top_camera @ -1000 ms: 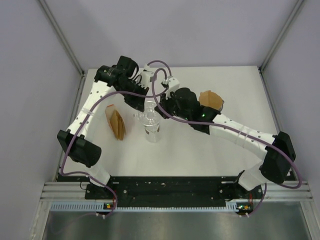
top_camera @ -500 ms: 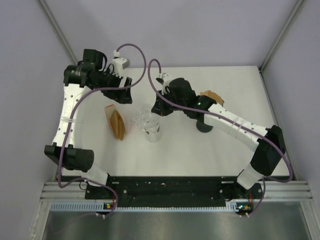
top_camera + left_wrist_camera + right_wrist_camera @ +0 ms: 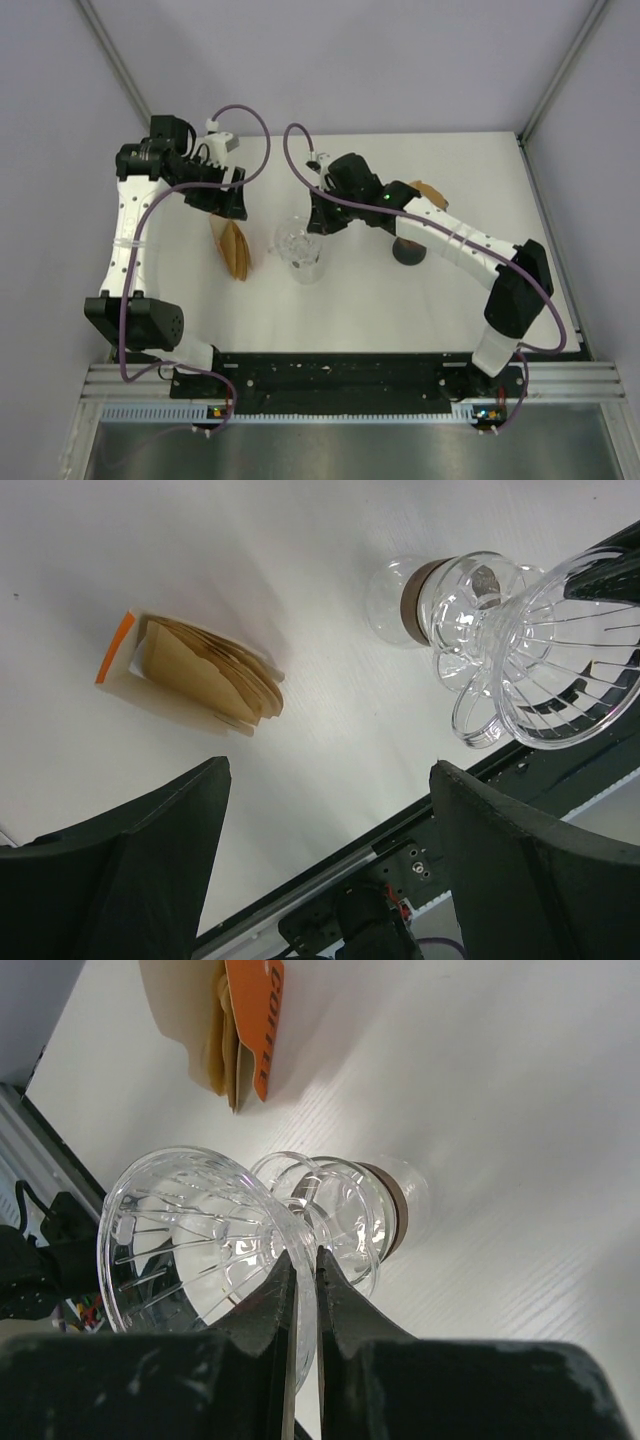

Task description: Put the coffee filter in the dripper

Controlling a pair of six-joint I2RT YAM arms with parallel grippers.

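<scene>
The clear glass dripper [image 3: 298, 241] sits on a glass carafe [image 3: 305, 268] at mid-table. My right gripper [image 3: 316, 218] is shut on the dripper's rim [image 3: 300, 1250], thin glass pinched between its fingers. In the right wrist view the ribbed dripper [image 3: 185, 1235] shows no paper inside. A stack of brown coffee filters [image 3: 236, 250] lies left of the dripper, in a sleeve with an orange label [image 3: 252, 1020]. My left gripper [image 3: 225, 195] hovers open just behind that stack, nothing between its jaws [image 3: 328, 770]; the coffee filters [image 3: 210, 675] lie ahead of it.
A single brown filter [image 3: 424, 193] lies at the back right, partly behind the right arm. A dark round object [image 3: 408, 251] sits under that arm. Purple cables loop above both wrists. The black mounting rail [image 3: 330, 372] runs along the near edge.
My left gripper has opened and swung left from the dripper to behind the filter stack. The right gripper stayed shut on the dripper while its arm shifted slightly left.
</scene>
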